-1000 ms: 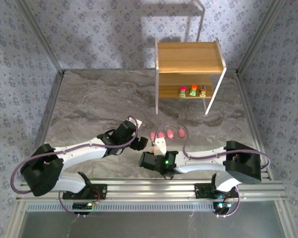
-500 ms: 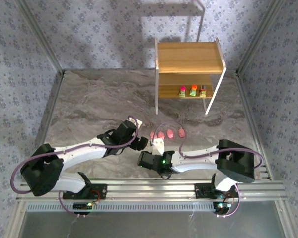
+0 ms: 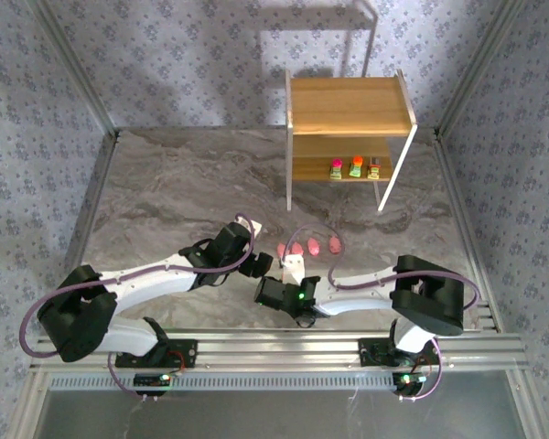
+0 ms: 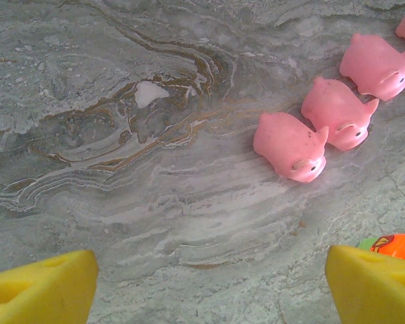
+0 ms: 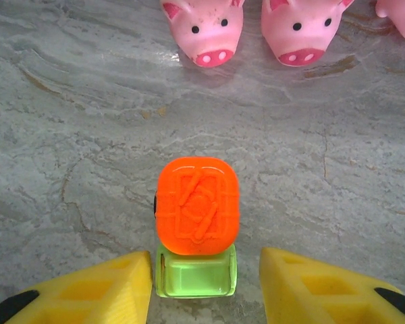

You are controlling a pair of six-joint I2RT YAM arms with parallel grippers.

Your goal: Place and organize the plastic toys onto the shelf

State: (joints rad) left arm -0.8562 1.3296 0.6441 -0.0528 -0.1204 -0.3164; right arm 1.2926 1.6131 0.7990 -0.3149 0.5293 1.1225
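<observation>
Leftward goes the right arm [image 3: 366, 285]: its big black joint sits closer to the middle than a second ago, and the right fingers [image 5: 101, 290] have narrowed a little. They stand released on either side of one orange-topped block [image 5: 196, 206] with a green base, which sits upright on the tabletop [image 3: 183, 183] between them. The fingers are just beside it, and a clear gap shows on its right side.

Four pink pigs [image 3: 297, 247] lie in a row on the tabletop just beyond that block, and those seen from the right wrist point their snouts toward the right fingers. The left fingers [image 4: 40, 287] hang spread wide over bare marble near the pigs, holding nothing.

At the far side stands the shelf [image 3: 348, 105], two wooden boards in a thin white frame. On its lower board stand three blocks [image 3: 356, 166] side by side: one pink-topped, one orange-topped, one grey-topped.
</observation>
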